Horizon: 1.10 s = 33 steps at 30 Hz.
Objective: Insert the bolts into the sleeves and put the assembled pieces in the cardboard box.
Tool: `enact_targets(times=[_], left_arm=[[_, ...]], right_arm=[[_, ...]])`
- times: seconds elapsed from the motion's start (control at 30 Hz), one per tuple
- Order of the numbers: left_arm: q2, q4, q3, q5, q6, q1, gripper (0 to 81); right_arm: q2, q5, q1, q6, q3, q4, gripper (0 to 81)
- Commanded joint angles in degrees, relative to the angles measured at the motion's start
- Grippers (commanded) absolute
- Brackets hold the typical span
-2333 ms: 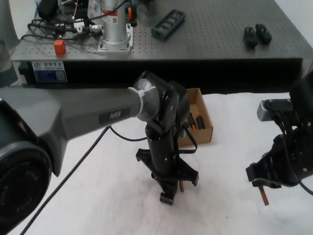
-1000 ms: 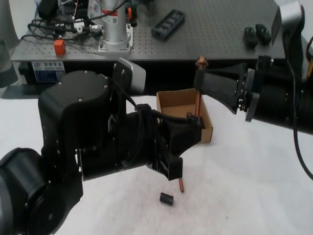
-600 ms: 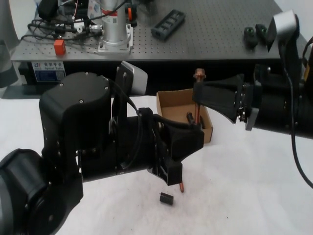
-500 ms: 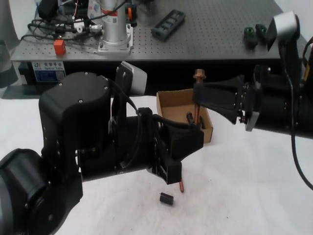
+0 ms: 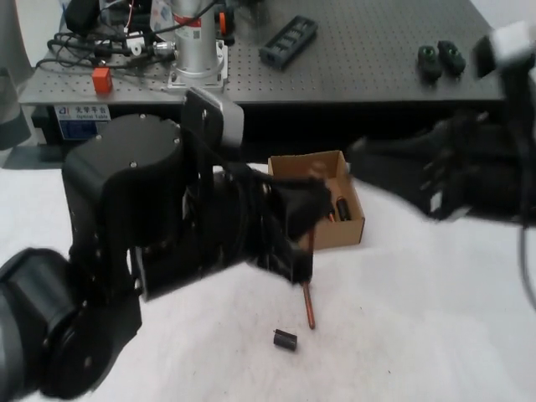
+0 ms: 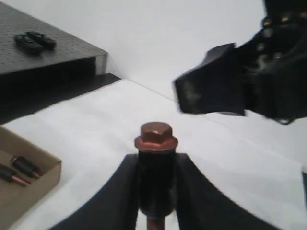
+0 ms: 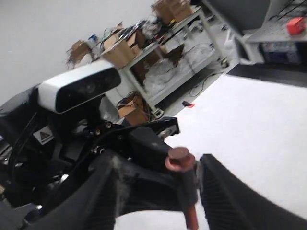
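the fingers of the left gripper [image 6: 156,203] pinch a smooth black sleeve [image 6: 156,175] with a copper hex-flange bolt [image 6: 156,136] seated in it, over the white cloth table [image 5: 419,318]. the right gripper [image 7: 163,179] has its fingers spread, apart from it. the brown cardboard box [image 5: 335,233] is nearby, with a perforated metal board [image 5: 360,59] behind.

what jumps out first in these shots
A copper-headed bolt stands in a black sleeve, clamped in the left gripper above the white cloth. Facing it, the right gripper is open. Beside them, the cardboard box already holds assembled pieces.
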Motion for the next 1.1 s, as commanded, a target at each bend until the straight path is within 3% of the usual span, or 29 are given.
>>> enact_targets(times=[0.0, 0.13, 0.23, 0.4, 0.5, 0.67, 0.83, 0.9, 1.07], left_arm=[[5.09, -1.23, -5.82, -9.05, -2.92, 1.38, 0.6], [15.35, 5.09, -18.42, -10.28, -11.30, 3.76, 0.6], [25.92, 20.19, -32.01, -11.02, -12.60, 4.66, 0.6], [42.95, 45.64, -57.81, -16.86, -4.48, 5.19, 0.6], [51.44, 53.03, -68.98, -19.29, -1.76, 5.17, 0.6], [61.29, 60.41, -80.28, -19.28, -1.43, 5.26, 0.6], [64.56, 63.95, -82.74, -19.17, -1.66, 5.26, 1.1], [64.56, 63.95, -82.74, -19.20, -2.22, 5.26, 6.4], [64.56, 63.69, -82.74, -16.46, -3.57, 5.26, 30.9]], right_arm=[[-2.10, -0.03, -3.66, -0.46, -0.08, 1.71, 37.8], [-3.38, 3.27, -10.76, -0.46, -0.08, 6.27, 37.8], [-3.38, 8.10, -12.94, -0.34, -0.08, 8.84, 37.8], [-3.23, 12.34, -13.26, -0.34, -0.08, 12.16, 37.8], [-3.23, 13.00, -13.26, -0.34, -0.08, 13.97, 37.8], [-3.23, 13.88, -13.26, -0.40, -0.08, 14.91, 37.8], [-3.23, 14.18, -13.26, -1.49, -0.08, 15.02, 37.8], [-3.23, 14.18, -13.26, -1.49, -0.08, 15.45, 37.8], [-3.23, 15.80, -13.14, -3.62, -0.08, 18.98, 37.8]])
